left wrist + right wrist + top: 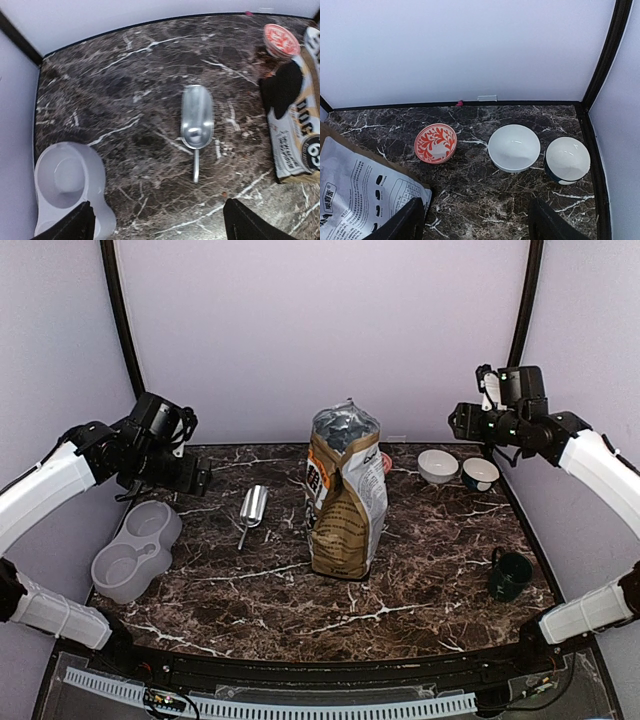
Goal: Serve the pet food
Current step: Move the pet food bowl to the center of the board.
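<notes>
Dark marble table (250,590): carries all items; every position below is given from the dog-food bag.
Dog-food bag (346,502): upright, mid-table.
Pet food: not made out in any view; the inside of the bag's mouth cannot be seen.
Metal scoop (196,121): flat on the table, near the bag's left side, apart from it; bowl empty.
Grey double bowl (138,550): well left of the bag, at the table edge.
Red patterned bowl (435,143): just behind the bag.
White bowl (514,147): right rear of the bag.
Dark-sided bowl (567,159): just beside the white bowl, farther from the bag.
Dark mug (509,576): well right of the bag.
Left gripper (157,201): raised left of the bag; jaws spread wide, holding nothing.
Right gripper (476,201): raised right rear of the bag, near the 2 bowls; jaws spread, holding nothing.
</notes>
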You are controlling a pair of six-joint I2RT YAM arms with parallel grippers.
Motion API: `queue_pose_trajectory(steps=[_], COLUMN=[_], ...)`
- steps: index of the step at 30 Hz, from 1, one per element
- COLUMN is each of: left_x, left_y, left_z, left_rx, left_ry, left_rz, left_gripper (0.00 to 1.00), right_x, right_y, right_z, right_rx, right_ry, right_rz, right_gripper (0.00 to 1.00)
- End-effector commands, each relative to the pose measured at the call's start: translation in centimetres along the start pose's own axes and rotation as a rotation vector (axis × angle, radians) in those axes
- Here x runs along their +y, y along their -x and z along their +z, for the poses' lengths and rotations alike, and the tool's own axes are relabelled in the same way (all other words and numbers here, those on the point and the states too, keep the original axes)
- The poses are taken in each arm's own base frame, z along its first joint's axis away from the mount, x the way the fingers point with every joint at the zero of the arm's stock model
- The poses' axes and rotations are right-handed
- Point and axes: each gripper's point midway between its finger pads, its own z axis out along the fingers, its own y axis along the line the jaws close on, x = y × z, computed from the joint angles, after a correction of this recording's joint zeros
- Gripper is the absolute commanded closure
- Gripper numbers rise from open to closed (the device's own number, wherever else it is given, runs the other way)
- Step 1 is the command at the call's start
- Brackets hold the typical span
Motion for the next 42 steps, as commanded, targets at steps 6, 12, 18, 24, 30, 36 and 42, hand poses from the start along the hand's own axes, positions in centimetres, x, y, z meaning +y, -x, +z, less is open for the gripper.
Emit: queue_pose_trajectory(steps=[6, 12, 18, 24, 30, 36, 42], left_x=[8.1, 9.9, 10.2, 11.6, 12.4, 12.5, 11.0], left_y=[-4.1, -6.9, -8.6, -9.8, -10.6, -11.7, -12.1], left_z=[3.3, 7.0, 10.5, 13.4, 15.2, 16.6, 17.4], left_rx=[0.151, 0.206, 0.254, 0.308, 0.354, 0.408, 0.424], left_ry=[0.147, 0.098, 0.103, 0.14, 0.153, 0.153, 0.075], left_rz=[-0.288, -0.417, -0.387, -0.362, -0.362, -0.371, -0.408], left_gripper=[0.11, 0.13, 0.14, 0.14, 0.19, 0.35, 0.62], right_x=[-0.5, -0.6, -1.1, -1.3, -1.7, -2.3, -3.0], right_y=[0.1, -1.2, -2.0, -2.5, -3.3, -3.3, -2.9], right_z=[1.6, 2.5, 2.8, 3.1, 3.2, 2.9, 2.5], right_rx=[-0.025, 0.004, 0.01, 0.015, 0.017, 0.005, -0.016], right_ry=[-0.003, 0.018, 0.029, 0.057, 0.068, 0.066, 0.073], right_rz=[0.038, 0.042, 0.048, 0.067, 0.081, 0.099, 0.129], right_gripper=[0.24, 0.22, 0.21, 0.21, 0.21, 0.21, 0.21])
